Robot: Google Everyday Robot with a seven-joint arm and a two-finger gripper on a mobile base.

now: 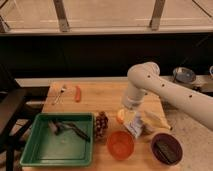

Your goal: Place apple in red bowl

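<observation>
The apple (120,116) is small, round and yellow-orange, at the tip of my opening gripper (124,115) well above the wooden table, right of the middle. The white arm comes in from the right and bends down to it. The red bowl (120,144) is orange-red and smooth and stands near the table's front edge, just below the apple. The apple is apart from the bowl, a short way behind it.
A green tray (30,150) with utensils lies front left. A pinecone-like cluster (102,124) stands left of the bowl. A dark maroon bowl (166,148) sits front right, crumpled packets (142,124) behind it. A red-orange stick (77,93) and fork (60,92) lie back left.
</observation>
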